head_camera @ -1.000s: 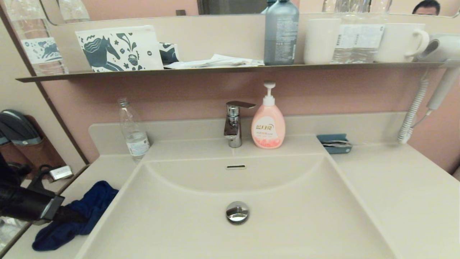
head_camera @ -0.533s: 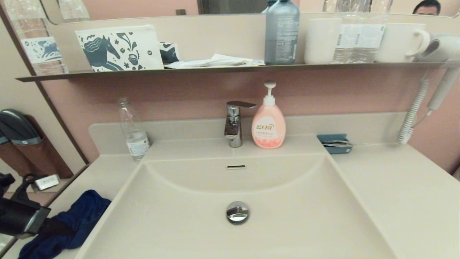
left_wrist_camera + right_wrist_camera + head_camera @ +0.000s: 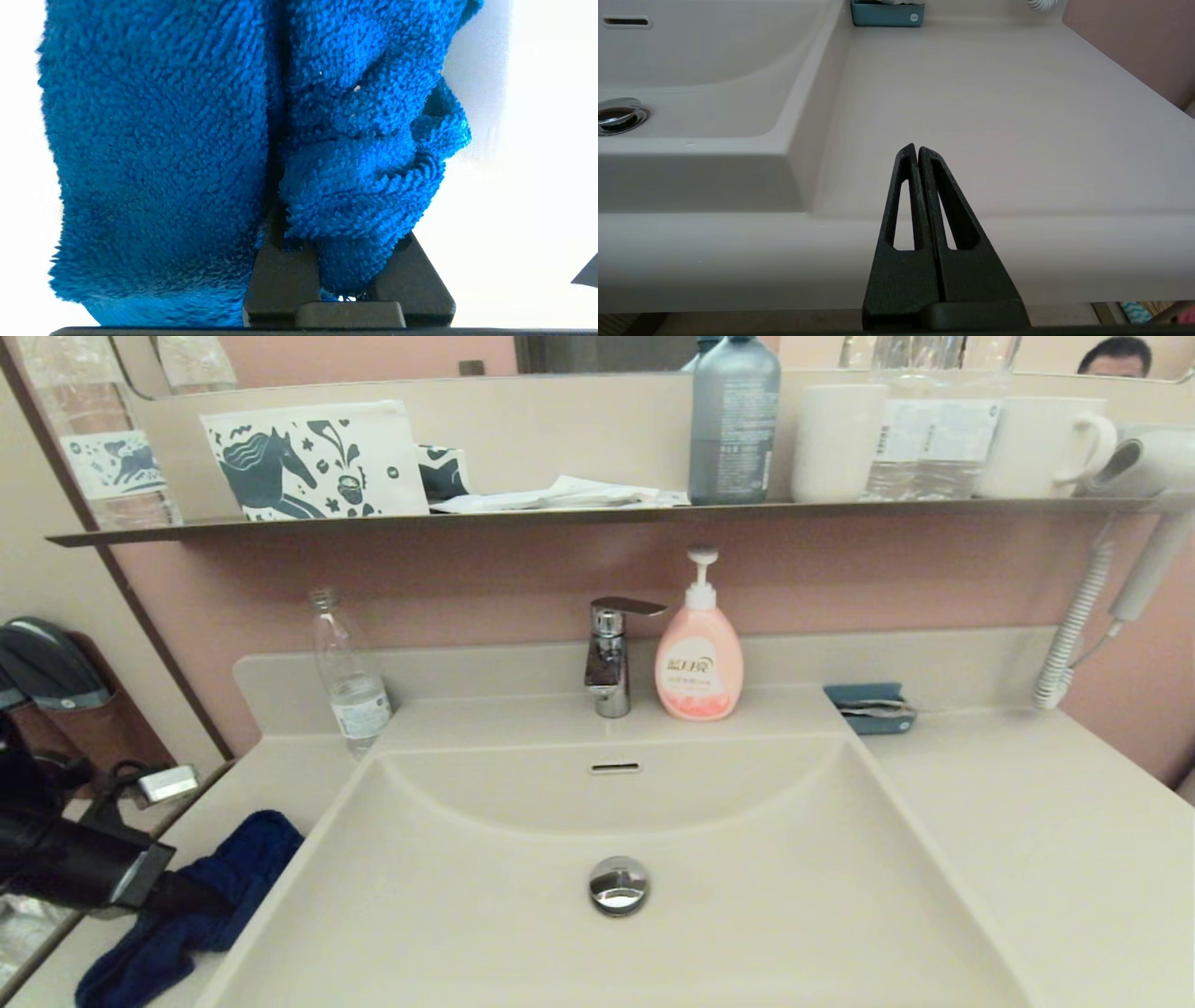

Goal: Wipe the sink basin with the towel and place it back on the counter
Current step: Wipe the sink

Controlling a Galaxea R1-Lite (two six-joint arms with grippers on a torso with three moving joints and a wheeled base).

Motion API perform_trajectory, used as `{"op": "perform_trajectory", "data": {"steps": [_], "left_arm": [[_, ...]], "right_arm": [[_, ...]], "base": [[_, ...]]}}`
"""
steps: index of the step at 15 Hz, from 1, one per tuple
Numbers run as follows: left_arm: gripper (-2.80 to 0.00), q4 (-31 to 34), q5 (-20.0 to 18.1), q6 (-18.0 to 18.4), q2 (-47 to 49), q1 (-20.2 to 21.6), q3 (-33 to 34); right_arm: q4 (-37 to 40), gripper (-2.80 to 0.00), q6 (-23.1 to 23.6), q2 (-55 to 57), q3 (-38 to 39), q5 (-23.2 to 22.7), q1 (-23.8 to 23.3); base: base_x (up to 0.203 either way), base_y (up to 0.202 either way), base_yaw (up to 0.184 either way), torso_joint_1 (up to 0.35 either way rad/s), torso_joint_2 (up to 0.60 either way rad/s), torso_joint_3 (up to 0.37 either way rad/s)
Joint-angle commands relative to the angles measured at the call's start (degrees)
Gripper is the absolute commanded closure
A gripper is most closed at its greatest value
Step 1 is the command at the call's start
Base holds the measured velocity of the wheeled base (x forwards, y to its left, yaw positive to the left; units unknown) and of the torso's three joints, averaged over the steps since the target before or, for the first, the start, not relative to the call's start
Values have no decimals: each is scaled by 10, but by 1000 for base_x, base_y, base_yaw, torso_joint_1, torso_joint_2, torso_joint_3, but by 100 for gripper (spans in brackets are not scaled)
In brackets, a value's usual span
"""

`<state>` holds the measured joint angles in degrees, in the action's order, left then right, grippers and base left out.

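A dark blue towel [image 3: 201,901] lies bunched on the narrow strip of counter [image 3: 280,775] left of the sink basin [image 3: 794,896]. My left gripper [image 3: 182,894] reaches in from the left edge and is shut on the towel [image 3: 187,140]; a fold is pinched between its black fingers [image 3: 280,275]. The basin is bare, with its chrome drain plug [image 3: 617,885] and overflow slot [image 3: 615,767] showing. My right gripper [image 3: 918,148] is shut on nothing and hovers low at the front edge of the right counter [image 3: 994,93], out of the head view.
Along the back stand a clear plastic bottle [image 3: 350,681], the chrome faucet [image 3: 609,658], a pink soap dispenser [image 3: 698,653] and a small teal tray [image 3: 868,709]. A thin dark shelf [image 3: 560,515] with cups and bottles hangs above. A coiled dryer cord [image 3: 1074,625] hangs at the right.
My left arm pulled the towel left and toward the front edge half a second ago, then came back right; the towel now lies near where it was a second ago.
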<state>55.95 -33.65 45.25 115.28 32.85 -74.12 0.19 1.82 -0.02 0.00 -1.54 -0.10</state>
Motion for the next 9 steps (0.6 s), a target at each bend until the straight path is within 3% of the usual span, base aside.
{"op": "perform_trajectory", "data": {"steps": [1, 6, 9], "left_arm": [[0, 0, -10, -19, 36, -26, -52], [0, 3, -14, -81, 105, -58, -185], [0, 3, -15, -138, 148, -75, -262]], "right_arm": [[0, 0, 0, 0, 0, 0, 0], [0, 0, 0, 0, 0, 0, 0], [0, 0, 0, 0, 0, 0, 0]], "base": [[0, 0, 0, 0, 0, 0], [0, 0, 0, 0, 0, 0], [0, 0, 0, 0, 0, 0]]}}
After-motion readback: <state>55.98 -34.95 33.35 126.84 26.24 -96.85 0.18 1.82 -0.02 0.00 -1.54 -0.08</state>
